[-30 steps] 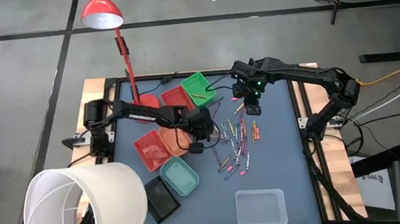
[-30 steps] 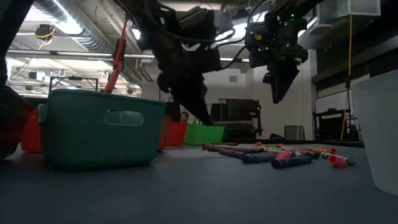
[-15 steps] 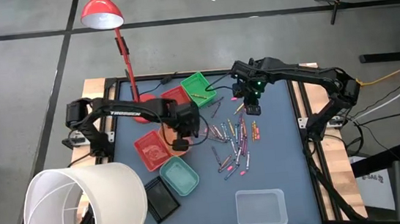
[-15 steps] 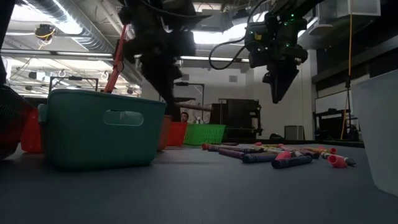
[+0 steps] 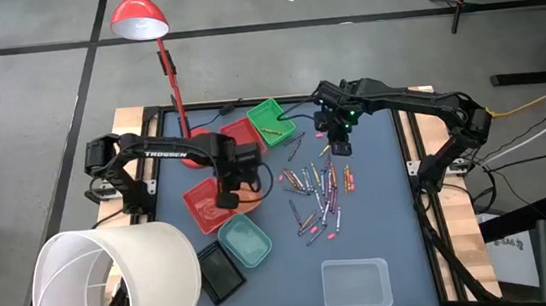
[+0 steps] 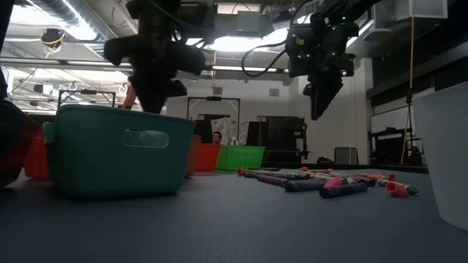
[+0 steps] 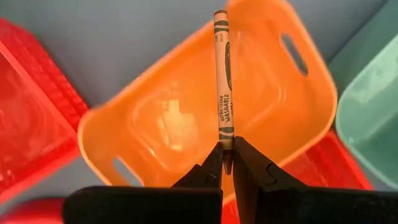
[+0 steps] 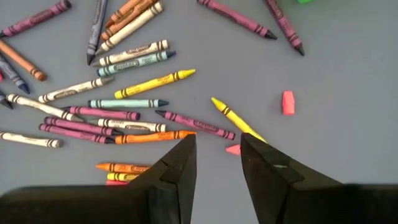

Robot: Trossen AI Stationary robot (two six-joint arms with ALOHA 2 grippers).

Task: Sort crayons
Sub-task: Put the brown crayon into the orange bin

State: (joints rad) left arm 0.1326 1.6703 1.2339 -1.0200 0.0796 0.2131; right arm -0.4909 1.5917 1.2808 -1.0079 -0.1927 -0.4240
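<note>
Many crayons [image 5: 319, 194] lie loose on the grey table [image 5: 380, 223], also in the right wrist view [image 8: 124, 106]. My left gripper [image 5: 227, 195] hangs over the orange tray [image 7: 149, 124], shut on a pale crayon [image 7: 222, 74]. The orange tray sits between a red tray [image 5: 204, 208] and a teal tray [image 5: 245, 240]. My right gripper [image 5: 341, 148] is open above the far side of the crayon pile [image 8: 217, 152], with nothing between its fingers. My left gripper pinches one end of the pale crayon [image 7: 224, 144] between its two fingertips. The fingers come from above, pointing down. The rest of the crayon sticks out beyond the fingertips, lifted clear over the orange tray.
A green tray [image 5: 271, 120] and another red tray [image 5: 242, 134] stand at the far side. A black tray [image 5: 220, 271] and a clear tray [image 5: 357, 283] stand near the front edge. A red lamp [image 5: 139, 15] and a big white cylinder [image 5: 115, 284] are on the left.
My left gripper has gone up and toward the table's left edge, from the crayon pile to above the orange tray, tipping until it points straight down. It stays shut and has carried the crayon along.
</note>
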